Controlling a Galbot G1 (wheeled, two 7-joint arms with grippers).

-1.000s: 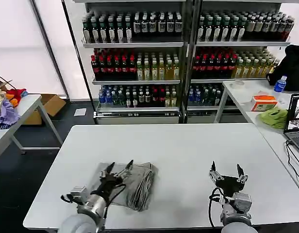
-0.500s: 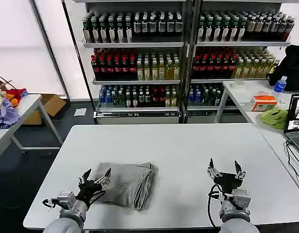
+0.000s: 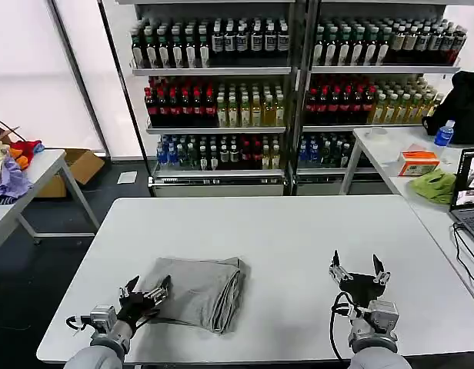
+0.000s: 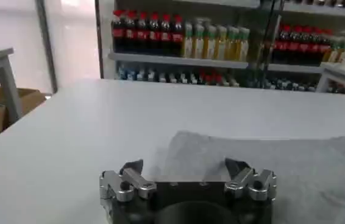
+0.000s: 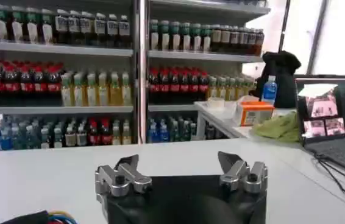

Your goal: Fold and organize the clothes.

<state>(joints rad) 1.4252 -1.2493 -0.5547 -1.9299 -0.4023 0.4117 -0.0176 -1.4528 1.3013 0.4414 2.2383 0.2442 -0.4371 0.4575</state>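
**Folded grey garment on the near-left worktop, both claws spread and empty**

The clothes [image 3: 197, 290] lie as one compact grey bundle on the near-left part of the white worktop [image 3: 298, 231], its layered folded edges facing right. It looks like a finished fold, squared up and lying flat by itself, so nothing needs to pin it down.

The left claw [image 3: 145, 294] sits at the bundle's near-left corner with its fingers spread and nothing between them; in the left wrist view the left claw [image 4: 188, 176] faces the grey cloth [image 4: 264, 167] just ahead of it, which suggests it is about to pinch rather than having let go. The right claw [image 3: 358, 274] hovers over bare worktop on the near right, well apart from the bundle, fingers also spread and empty, apparently waiting.

No basket, bin or tray stands on this worktop. The shelves [image 3: 283, 92] behind hold rows of bottles.
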